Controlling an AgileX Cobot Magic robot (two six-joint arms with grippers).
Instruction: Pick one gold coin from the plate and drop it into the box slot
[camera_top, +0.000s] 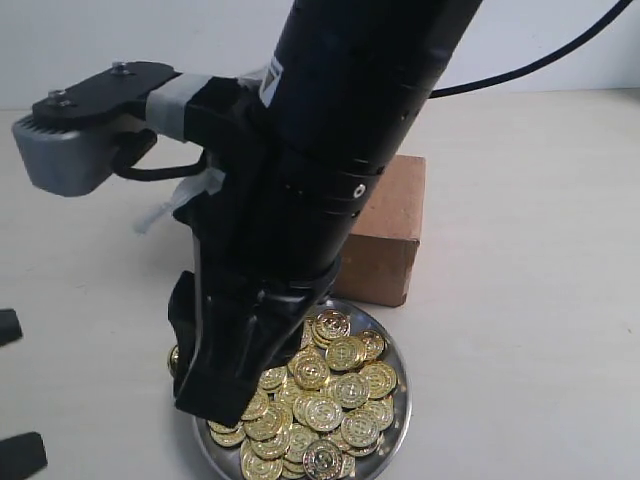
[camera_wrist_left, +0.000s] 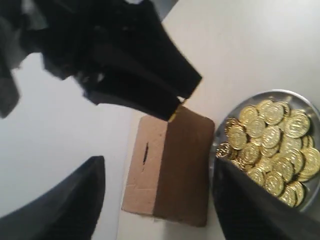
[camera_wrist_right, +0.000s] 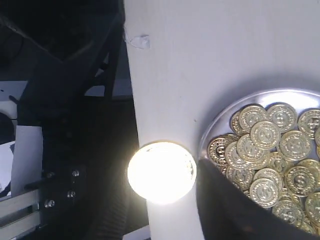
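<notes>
The right pincer grips one gold coin by its edges, its jaws partly apart around it (glare washes out the coin's face). Below that pincer and slightly to one side sits the plate, heaped with coins. The left pincer stands wide open and holds nothing. The box lies ahead of it, framed by its spread jaws, with the slot facing up and the plate just beside the box.

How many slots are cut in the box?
1: the slot sits mid-top of the box, beside the plate; other faces in view have none.
</notes>
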